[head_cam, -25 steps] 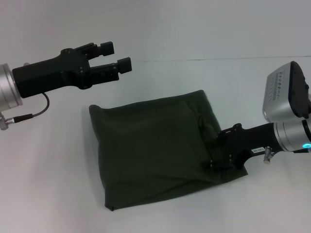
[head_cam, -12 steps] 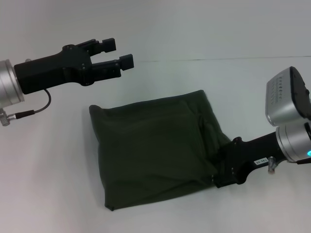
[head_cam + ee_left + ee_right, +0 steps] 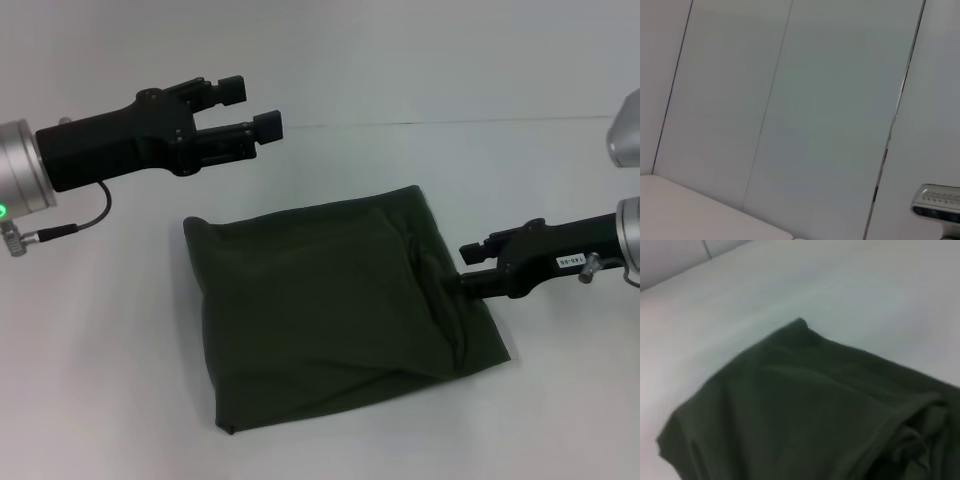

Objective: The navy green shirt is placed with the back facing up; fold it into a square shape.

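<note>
Head view: the right gripper (image 3: 470, 266) carries a small white label, its print too small to read, and its fingertips hover just above the right edge of the folded navy green shirt (image 3: 330, 310) on the white table (image 3: 100, 380); how far apart they stand cannot be told. The left gripper (image 3: 250, 106) hovers above the shirt's far left, fingers parted, holding nothing.

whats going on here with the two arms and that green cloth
A two-armed robot is folding the navy green shirt, which now lies on the white table as a roughly square bundle. The right pincer hovers low over the shirt's right edge, at a fold of cloth; it grips nothing. The left pincer hovers open above the table beyond the shirt's far left corner, touching nothing.
</note>
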